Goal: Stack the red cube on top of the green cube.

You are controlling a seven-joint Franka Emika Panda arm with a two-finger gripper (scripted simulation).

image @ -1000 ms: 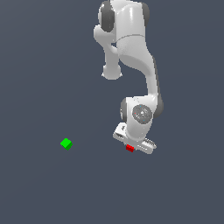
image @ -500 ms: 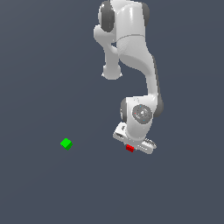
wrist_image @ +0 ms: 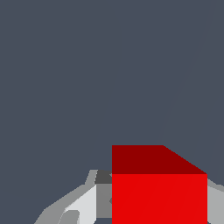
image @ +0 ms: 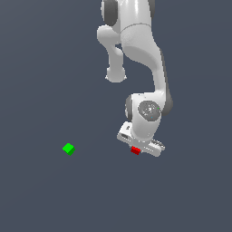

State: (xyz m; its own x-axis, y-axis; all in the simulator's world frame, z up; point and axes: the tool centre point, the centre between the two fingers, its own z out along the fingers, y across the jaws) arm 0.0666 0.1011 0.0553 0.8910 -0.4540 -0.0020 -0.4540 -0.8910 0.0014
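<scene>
- Exterior view: the gripper sits low over the grey floor, with the red cube showing at its lower edge. The green cube lies well apart from the gripper, toward the exterior view's left, at about the same height in the picture.
- Wrist view: the red cube fills the space between the fingers. One finger is visible beside the cube; the other is only partly in view. Whether the pads press on the cube faces or stand slightly off them cannot be told from either view.
- Risk, incomplete grasp: if the pads are not clamped firmly, the red cube is likely to stay on the floor or slip out during the lift. Cause: insufficient closure before lifting.
- Risk, off-centre grip: the cube appears offset toward one finger in the wrist view. An uneven hold may rotate the cube in transit and leave it tilted at release.
- Risk, long transfer: the green cube is far from the gripper. A fast sideways move may shake a weak grip loose.
- Risk, collision at placement: both cubes are much smaller than the gripper. A low approach may knock the green cube away; a misaligned release may let the red cube slide off its top.
</scene>
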